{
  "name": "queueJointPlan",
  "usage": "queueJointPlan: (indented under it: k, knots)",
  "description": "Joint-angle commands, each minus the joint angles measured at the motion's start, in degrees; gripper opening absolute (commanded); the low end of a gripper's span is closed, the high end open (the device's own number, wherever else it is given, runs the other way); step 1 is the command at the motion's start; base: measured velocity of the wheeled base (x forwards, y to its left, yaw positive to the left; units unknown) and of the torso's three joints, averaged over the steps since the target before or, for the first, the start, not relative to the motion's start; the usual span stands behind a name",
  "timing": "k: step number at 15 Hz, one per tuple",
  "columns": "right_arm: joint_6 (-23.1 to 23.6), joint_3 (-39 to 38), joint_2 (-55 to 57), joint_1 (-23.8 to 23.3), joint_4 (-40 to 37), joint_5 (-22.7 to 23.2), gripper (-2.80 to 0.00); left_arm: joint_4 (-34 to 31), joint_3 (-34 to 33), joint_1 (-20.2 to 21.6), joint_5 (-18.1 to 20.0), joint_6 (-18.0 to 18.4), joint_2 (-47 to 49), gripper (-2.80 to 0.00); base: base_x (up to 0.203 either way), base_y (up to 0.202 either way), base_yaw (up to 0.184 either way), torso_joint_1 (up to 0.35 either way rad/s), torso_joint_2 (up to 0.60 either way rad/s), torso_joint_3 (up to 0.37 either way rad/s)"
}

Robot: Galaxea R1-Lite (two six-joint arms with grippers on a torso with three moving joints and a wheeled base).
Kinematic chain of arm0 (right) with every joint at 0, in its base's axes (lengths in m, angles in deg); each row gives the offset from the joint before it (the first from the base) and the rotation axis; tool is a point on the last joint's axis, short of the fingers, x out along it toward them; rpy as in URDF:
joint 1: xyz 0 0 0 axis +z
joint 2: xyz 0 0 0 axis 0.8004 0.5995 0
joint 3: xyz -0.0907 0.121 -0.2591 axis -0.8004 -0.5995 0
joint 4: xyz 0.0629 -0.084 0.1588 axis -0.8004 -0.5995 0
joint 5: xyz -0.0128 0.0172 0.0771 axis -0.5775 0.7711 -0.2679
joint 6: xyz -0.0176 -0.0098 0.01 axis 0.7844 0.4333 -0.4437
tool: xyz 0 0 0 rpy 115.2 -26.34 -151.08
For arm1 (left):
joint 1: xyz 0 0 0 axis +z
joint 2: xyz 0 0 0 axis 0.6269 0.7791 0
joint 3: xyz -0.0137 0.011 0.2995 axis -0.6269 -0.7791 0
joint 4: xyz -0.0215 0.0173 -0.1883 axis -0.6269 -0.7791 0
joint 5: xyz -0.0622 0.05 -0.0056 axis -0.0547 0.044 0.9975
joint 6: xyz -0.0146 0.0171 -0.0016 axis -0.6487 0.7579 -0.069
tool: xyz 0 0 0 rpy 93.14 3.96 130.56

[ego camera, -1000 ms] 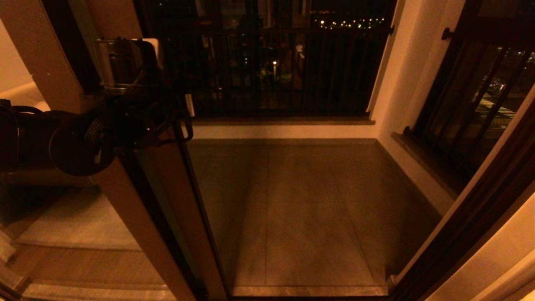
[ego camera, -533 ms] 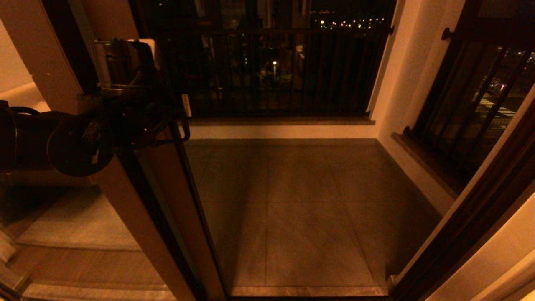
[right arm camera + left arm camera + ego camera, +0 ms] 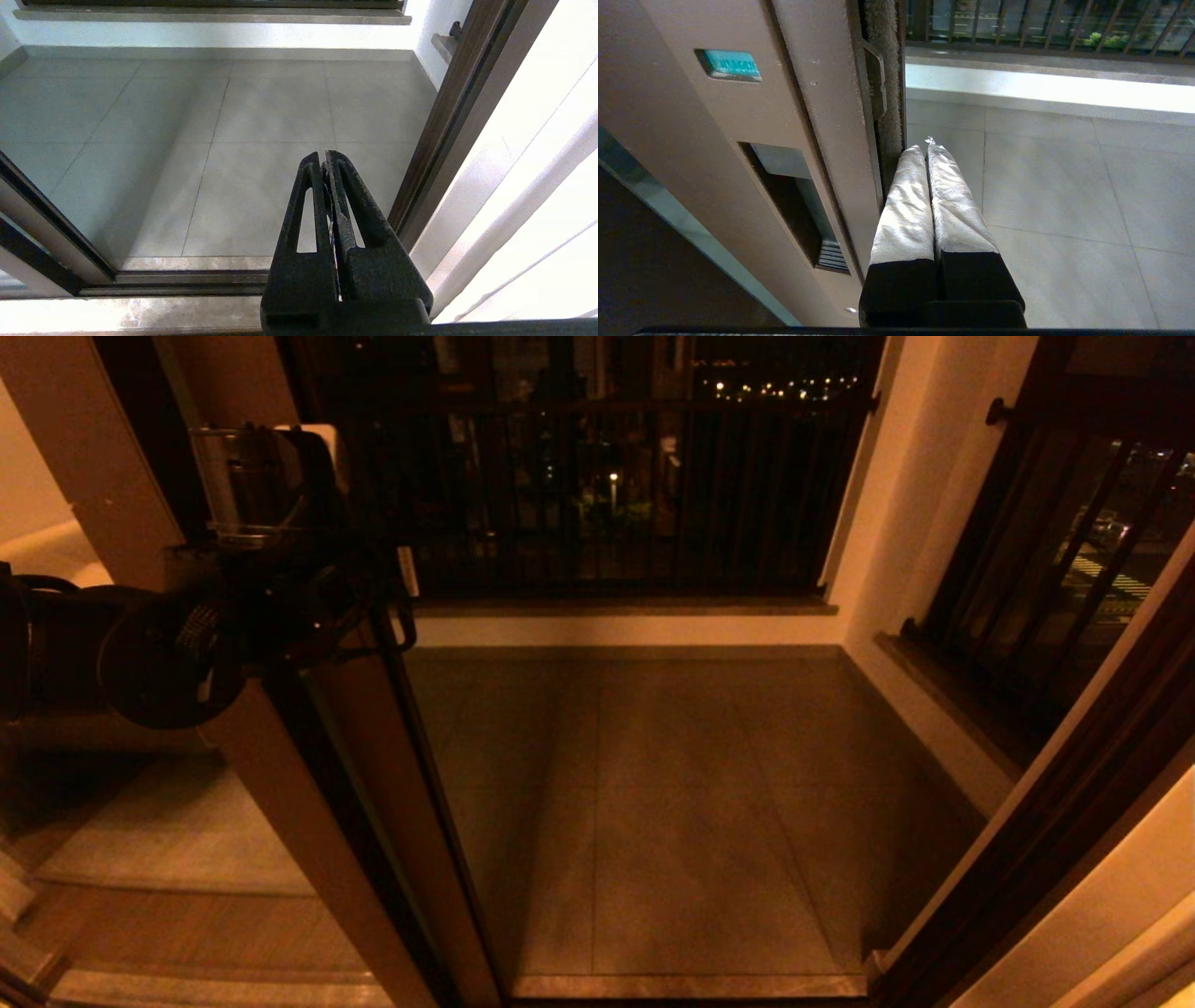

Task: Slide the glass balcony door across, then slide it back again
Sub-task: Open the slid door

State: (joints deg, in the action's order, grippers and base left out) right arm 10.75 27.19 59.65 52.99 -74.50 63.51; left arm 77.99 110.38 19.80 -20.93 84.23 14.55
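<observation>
I see right tool [image 3: 325,154] nearest, low centre of right wrist view, fingers pressed together, holding nothing, above balcony floor [image 3: 261,116]. Left tool [image 3: 927,144] fingers also pressed together, resting against edge of glass balcony door [image 3: 373,784] upright, beside recessed handle [image 3: 794,205]. Door at left of head view, doorway open. Beyond, black railing [image 3: 607,495].

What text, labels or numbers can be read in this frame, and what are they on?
No text can be read here.
Teal label on the upright of the glass balcony door: raised characters, too blurred to read.
White label on the door's edge, head view: too small to read.
Left gripper and right gripper: no markings visible.
</observation>
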Motion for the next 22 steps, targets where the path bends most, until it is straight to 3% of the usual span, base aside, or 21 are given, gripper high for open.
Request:
queueJointPlan:
  k: [1,11,16,20,22]
  knots:
    - [0.0,0.0,0.1,0.0,0.0,0.0,-2.8,0.1,0.0,0.3,-0.2,0.0,0.2,-2.8,0.0,0.0,0.0,0.0,0.0,0.0]
    - [0.0,0.0,0.1,0.0,0.0,0.0,-2.8,0.1,-0.7,2.2,0.0,0.0,-0.5,-2.8,0.0,0.0,0.0,0.0,0.0,0.0]
    - [0.0,0.0,0.1,0.0,-0.1,0.0,-2.8,2.1,-2.8,-0.8,1.7,0.3,-6.7,-2.8,0.0,0.0,0.0,0.0,0.0,0.0]
    - [0.0,0.0,0.1,0.0,0.0,0.0,-2.8,-10.9,-9.9,-4.6,7.3,1.8,-21.5,-2.8,0.0,0.0,0.0,0.0,0.0,0.0]
    - [0.0,0.0,0.1,0.0,-0.1,0.0,-2.8,-15.8,-10.5,-4.3,8.0,1.2,-24.5,-2.8,0.0,0.0,0.0,0.0,0.0,0.0]
